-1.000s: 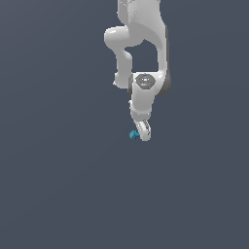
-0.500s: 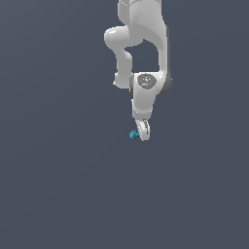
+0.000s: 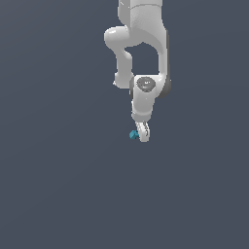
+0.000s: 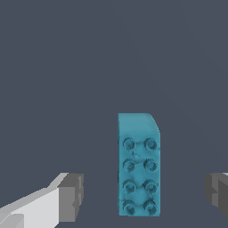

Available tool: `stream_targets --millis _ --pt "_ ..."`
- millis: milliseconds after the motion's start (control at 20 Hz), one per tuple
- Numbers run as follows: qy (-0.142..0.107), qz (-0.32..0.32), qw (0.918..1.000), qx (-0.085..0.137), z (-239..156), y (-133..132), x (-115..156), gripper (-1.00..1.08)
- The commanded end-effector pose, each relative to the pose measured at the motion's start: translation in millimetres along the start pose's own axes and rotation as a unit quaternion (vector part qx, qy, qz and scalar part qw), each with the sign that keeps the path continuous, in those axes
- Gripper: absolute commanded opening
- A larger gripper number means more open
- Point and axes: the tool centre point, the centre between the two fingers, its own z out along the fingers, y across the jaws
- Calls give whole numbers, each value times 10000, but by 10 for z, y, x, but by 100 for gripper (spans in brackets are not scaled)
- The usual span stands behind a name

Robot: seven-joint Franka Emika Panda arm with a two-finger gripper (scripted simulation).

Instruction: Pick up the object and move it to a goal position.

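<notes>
Now, status: I'm hanging my gripper (image 3: 142, 136) low, jaws apart, gripping nothing.
Obj: teal object (image 4: 138, 165) sitting btwn my pads (image 4: 71, 197), studs showing, untouched afaict.
Progress: early; I'm not clamping yet.
Left: close, lift, carry to goal (not visible).

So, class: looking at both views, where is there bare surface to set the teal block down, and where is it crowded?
Bare grey floor lies all round the arm. The only crowded spot is at the open gripper, where the teal block sits between its fingers.

Arm (image 3: 146, 92) reaches down, jaws spread wide apart
</notes>
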Motion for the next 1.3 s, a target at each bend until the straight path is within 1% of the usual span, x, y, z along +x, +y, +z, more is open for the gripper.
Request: stream_targets --millis 0,250,500,550,1100,1250 --pt "1 4 10000 -4 106 7 0 100" --pt "1 15 10000 -4 311 9 1 100" --pt "-1 18 10000 -3 377 7 1 100" --pt "-1 18 10000 -3 377 7 1 -100" --pt "-1 17 10000 2 371 3 4 -100" --pt "-1 17 10000 2 359 14 58 -100"
